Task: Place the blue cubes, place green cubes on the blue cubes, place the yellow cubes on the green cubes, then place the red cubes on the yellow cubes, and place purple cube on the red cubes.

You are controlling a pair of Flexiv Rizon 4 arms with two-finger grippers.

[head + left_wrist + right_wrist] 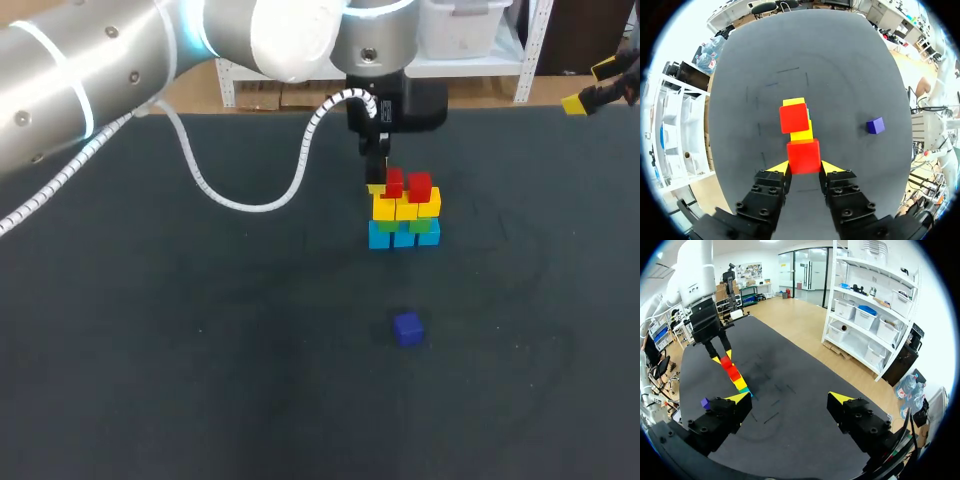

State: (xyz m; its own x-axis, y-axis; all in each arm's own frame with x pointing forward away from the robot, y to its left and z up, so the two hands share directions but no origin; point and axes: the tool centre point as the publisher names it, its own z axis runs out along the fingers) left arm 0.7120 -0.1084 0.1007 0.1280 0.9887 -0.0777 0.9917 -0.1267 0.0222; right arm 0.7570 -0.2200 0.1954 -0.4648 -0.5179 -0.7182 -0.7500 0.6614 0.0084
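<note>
**Left tool grips a red cube at the top of the stack**

Left tool (806, 167) has its two yellow tips pressed against opposite sides of a red cube (803, 156), so it is closed on that cube. In the head view it hangs just above centre frame, its arm (100, 70) coming in from the upper left. The held cube sits over the rear left corner of the stack, right above a yellow one; whether it rests there I cannot tell. A second red cube (420, 187) stands just beside it, on the stack's right side, free of the fingers.

Below the red pair come the yellow cubes (405, 208), then the green cubes (418, 225), mostly hidden, then the blue cubes (403, 236) on the dark counter (200, 380).

The purple cube (407, 328) lies alone on the counter, lower in the frame than the stack and well apart from it.

Right tool (789, 398) is in the head view's upper right corner, far from the stack, its fingers spread wide with nothing between them.
</note>
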